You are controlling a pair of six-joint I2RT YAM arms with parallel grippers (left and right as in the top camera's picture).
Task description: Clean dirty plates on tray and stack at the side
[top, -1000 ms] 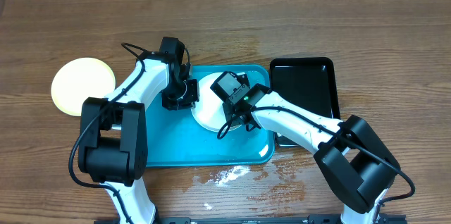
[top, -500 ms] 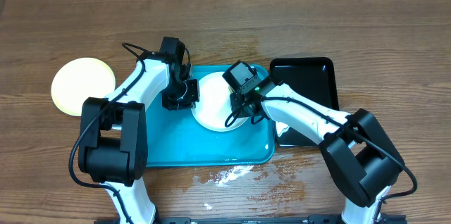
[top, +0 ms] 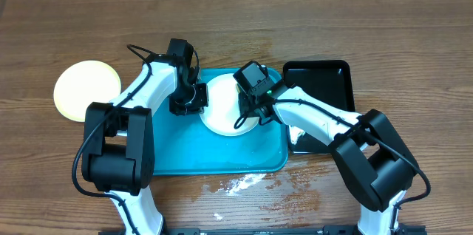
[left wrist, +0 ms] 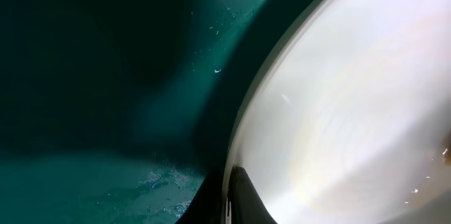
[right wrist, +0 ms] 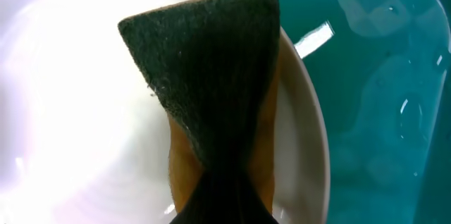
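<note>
plate (top: 219, 114) flat, face up, on tray (top: 188, 150) lengthwise left-right

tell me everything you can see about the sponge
The sponge has two layers: a dark green scouring pad on top and an orange-yellow foam body under it. The right hand pinches one end, so it narrows there and fans out wide at its free end. It looks soft and squeezed. It rests on the white plate, close to the rim, above the tray.
</note>
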